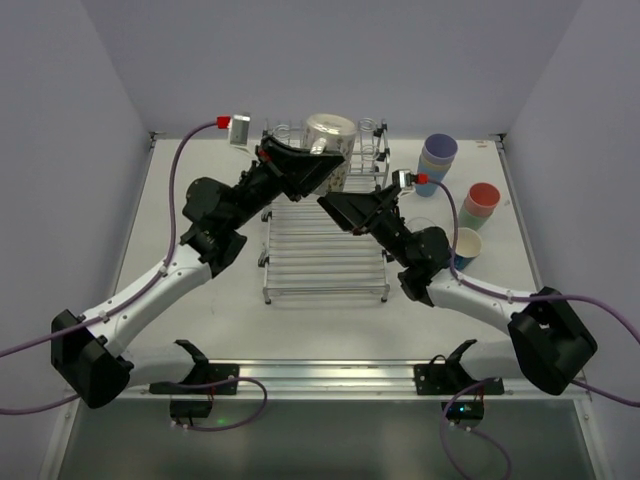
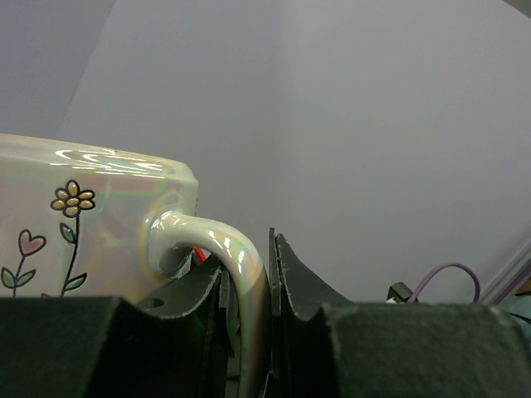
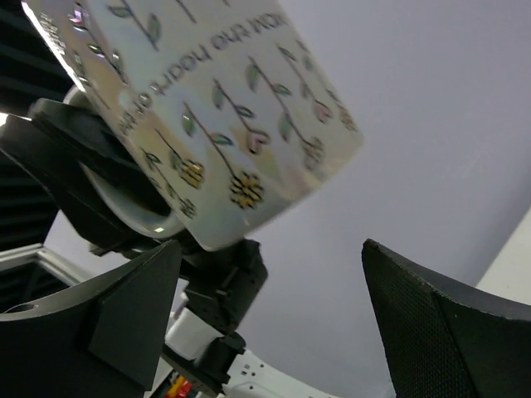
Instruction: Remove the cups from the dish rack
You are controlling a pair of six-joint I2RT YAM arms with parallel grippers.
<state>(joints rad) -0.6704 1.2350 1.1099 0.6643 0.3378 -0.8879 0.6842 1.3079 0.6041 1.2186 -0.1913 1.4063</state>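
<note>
Left gripper (image 2: pixel 249 332) pinches the flowered mug (image 2: pixel 91 215) by its handle – carry it level (right gripper (image 3: pixel 270 315) gapes wide, empty) – clearing the dish rack (image 1: pixel 325 260).

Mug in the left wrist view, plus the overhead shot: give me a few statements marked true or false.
1. The left pincer is shut on the handle of the mug. True.
2. The right pincer is clamped on the mug. False: its jaws stand open, gripping nothing.
3. The mug is plain dark blue. False: it is pearly white with painted flowers.
4. Stacked cups stand on the table to the right of the rack. True.
</note>
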